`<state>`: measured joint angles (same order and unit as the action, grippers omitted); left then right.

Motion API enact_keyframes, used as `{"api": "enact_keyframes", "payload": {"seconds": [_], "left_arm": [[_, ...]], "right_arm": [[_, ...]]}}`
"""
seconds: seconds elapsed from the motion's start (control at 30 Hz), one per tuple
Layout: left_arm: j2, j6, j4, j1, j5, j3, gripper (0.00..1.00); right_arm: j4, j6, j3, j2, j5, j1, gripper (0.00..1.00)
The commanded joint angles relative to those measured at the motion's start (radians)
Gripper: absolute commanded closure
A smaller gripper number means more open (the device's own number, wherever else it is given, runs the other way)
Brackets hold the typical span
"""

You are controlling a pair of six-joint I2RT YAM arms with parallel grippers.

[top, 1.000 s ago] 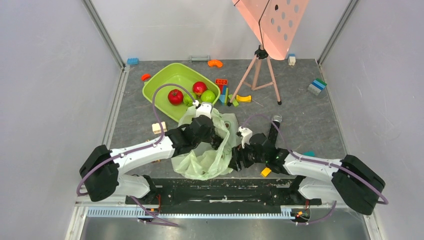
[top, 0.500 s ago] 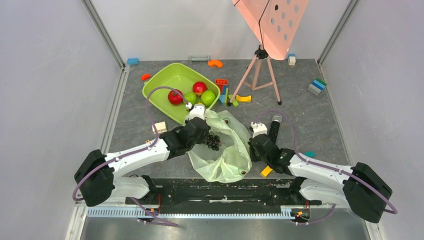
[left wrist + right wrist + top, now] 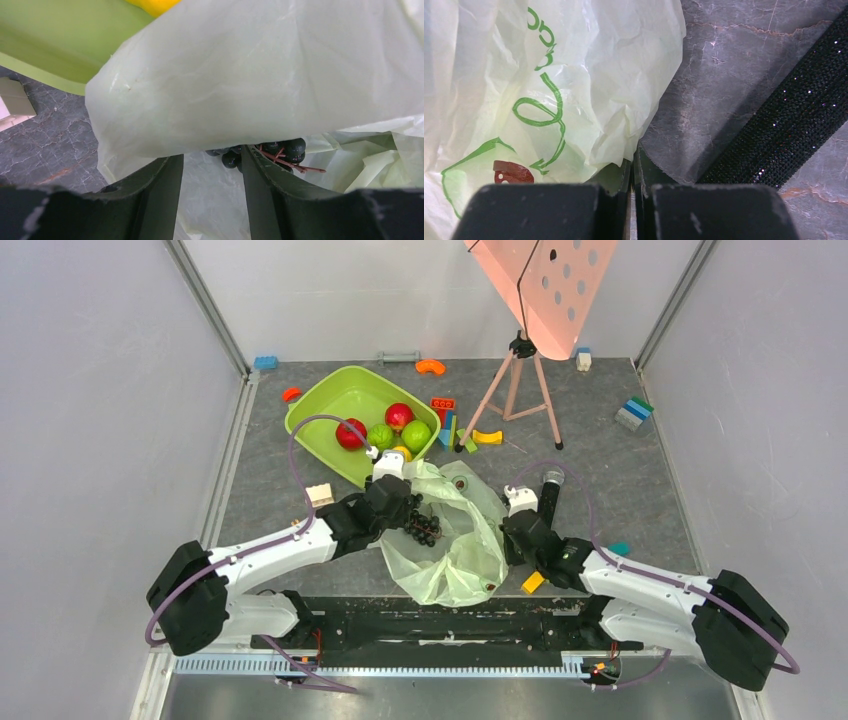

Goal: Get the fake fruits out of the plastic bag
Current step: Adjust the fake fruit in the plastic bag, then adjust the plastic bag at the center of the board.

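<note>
Found bag [image 3: 455, 550] crumpled at near centre, grapes [image 3: 424, 527] lying in its open mouth. Found left gripper [image 3: 212, 160] spread beside grapes, grasping nothing; right gripper [image 3: 632, 160] clenched on bag's right edge.

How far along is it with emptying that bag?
Not done yet: green fruits lie in the tub. In hand: the right gripper pinches the plastic bag; the open left gripper is at the grape bunch. Left: the grapes lie at the bag's mouth.
</note>
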<state>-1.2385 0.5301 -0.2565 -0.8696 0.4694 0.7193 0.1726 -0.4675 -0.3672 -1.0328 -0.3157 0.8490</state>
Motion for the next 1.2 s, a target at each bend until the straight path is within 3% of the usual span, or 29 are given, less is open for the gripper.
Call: {"api": "enact_keyframes", "payload": {"seconds": [0.0, 0.37, 0.43, 0.5, 0.53, 0.63, 0.73, 0.93, 1.07, 1.17], "left_arm": [[0.022, 0.014, 0.0, 0.009, 0.007, 0.011, 0.47], [0.057, 0.044, 0.04, 0.009, -0.117, -0.036, 0.63], [0.089, 0.042, 0.06, 0.009, -0.151, -0.049, 0.63], [0.124, 0.036, 0.069, 0.008, -0.182, -0.062, 0.63], [0.142, 0.035, 0.072, 0.007, -0.192, -0.069, 0.63], [0.186, 0.031, 0.076, 0.008, -0.204, -0.097, 0.63], [0.205, 0.029, 0.08, 0.007, -0.203, -0.121, 0.63], [0.228, 0.055, 0.107, 0.006, -0.25, -0.164, 0.66], [0.232, 0.065, 0.109, 0.006, -0.251, -0.179, 0.66], [0.229, 0.072, 0.112, 0.005, -0.25, -0.187, 0.67]], "right_arm": [[-0.017, 0.011, -0.004, -0.003, -0.019, 0.003, 1.0], [-0.039, 0.028, 0.005, 0.005, 0.004, 0.003, 0.99], [-0.029, 0.031, -0.003, 0.028, -0.006, 0.003, 0.87], [-0.016, 0.042, -0.022, 0.072, -0.019, 0.002, 0.55], [-0.003, 0.046, -0.035, 0.095, -0.028, 0.003, 0.44], [0.04, 0.073, -0.093, 0.183, -0.06, 0.004, 0.33], [0.035, 0.116, -0.14, 0.265, -0.043, 0.004, 0.34], [-0.031, 0.221, -0.305, 0.239, 0.117, 0.07, 0.53], [-0.007, 0.277, -0.432, 0.14, 0.031, 0.147, 0.45], [-0.032, 0.301, -0.49, 0.062, 0.101, 0.194, 0.5]]}}
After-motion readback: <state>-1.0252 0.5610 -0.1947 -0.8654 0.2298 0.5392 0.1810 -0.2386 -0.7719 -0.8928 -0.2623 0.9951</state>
